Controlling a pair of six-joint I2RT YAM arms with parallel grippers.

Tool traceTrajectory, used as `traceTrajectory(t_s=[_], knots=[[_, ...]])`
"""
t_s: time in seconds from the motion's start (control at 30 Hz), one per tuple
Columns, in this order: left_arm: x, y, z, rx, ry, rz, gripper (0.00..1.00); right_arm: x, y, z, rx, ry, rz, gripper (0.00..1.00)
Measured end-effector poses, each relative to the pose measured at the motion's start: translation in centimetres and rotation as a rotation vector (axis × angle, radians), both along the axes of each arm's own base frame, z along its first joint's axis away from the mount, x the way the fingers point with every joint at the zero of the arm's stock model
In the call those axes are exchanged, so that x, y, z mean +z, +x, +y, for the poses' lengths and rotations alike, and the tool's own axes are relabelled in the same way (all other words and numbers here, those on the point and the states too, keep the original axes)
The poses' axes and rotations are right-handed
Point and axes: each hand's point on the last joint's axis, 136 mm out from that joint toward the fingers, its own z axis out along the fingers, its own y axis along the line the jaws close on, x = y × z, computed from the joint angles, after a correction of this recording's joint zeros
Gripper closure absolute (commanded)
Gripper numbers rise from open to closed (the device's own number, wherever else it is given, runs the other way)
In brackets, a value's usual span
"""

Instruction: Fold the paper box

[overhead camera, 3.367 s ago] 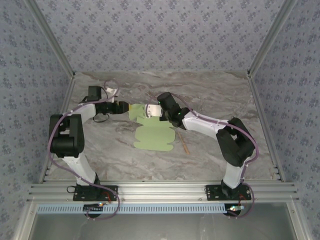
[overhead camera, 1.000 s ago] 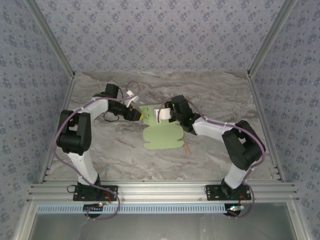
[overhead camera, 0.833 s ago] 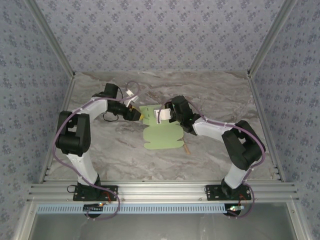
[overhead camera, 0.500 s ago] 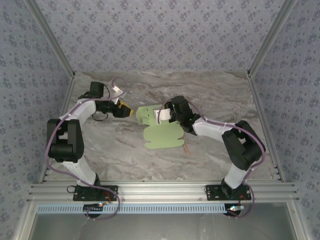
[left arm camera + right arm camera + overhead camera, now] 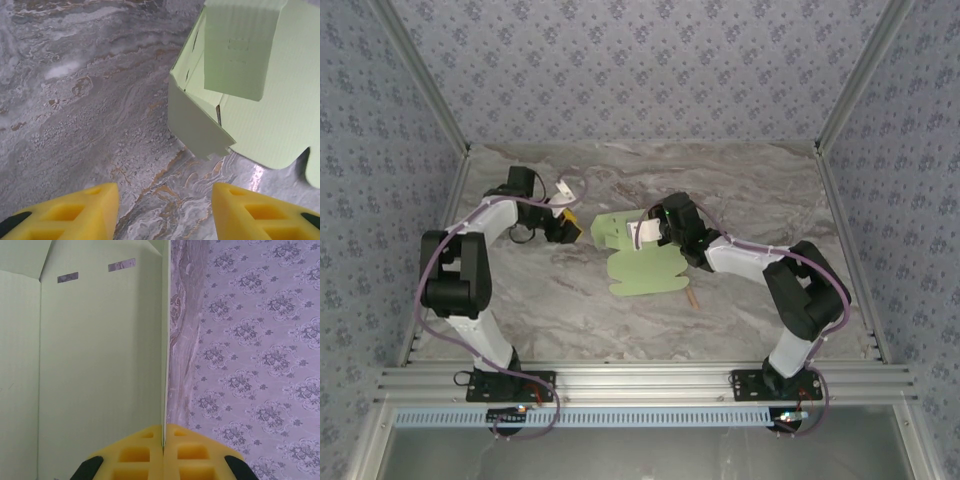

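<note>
The paper box (image 5: pixel 642 268) is a pale green die-cut sheet lying partly folded mid-table. My right gripper (image 5: pixel 644 232) is shut on the edge of an upright panel at the sheet's far end. In the right wrist view, the card edge (image 5: pixel 163 365) runs straight into the closed yellow fingertips of that gripper (image 5: pixel 163 432). My left gripper (image 5: pixel 568 226) hovers just left of the sheet, apart from it. Its jaws are open over bare marble (image 5: pixel 165 192). Ahead of them a side flap (image 5: pixel 197 127) of the paper box (image 5: pixel 270 120) stands raised.
A thin tan wooden stick (image 5: pixel 692 296) lies on the marble table (image 5: pixel 570 300) by the sheet's near right corner. Patterned walls (image 5: pixel 640 70) close in the back and both sides. A metal rail (image 5: pixel 640 380) runs along the near edge.
My left gripper has drawn back to the left, off the sheet's left edge. The right gripper has stayed shut on the raised panel, and the sheet has hardly shifted.
</note>
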Motion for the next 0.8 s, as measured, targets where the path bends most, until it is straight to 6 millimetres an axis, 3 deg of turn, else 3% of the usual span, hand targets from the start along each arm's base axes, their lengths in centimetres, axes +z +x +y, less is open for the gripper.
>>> traceTrajectory(t_s=[0.23, 0.43, 0.8], knots=[[-1.7, 1.8, -0.5, -0.119, 0.086, -0.063, 0.57, 0.0, -0.1, 0.1, 0.003, -0.001, 0.0, 1.0], [-1.8, 2.8, -2.1, -0.217, 0.117, -0.113, 0.58, 0.0, -0.1, 0.2, 0.003, -0.001, 0.0, 1.0], [-1.2, 0.5, -4.8, -0.345, 0.089, -0.097, 0.6, 0.0, 0.1, -0.1, -0.018, -0.01, -0.007, 1.0]])
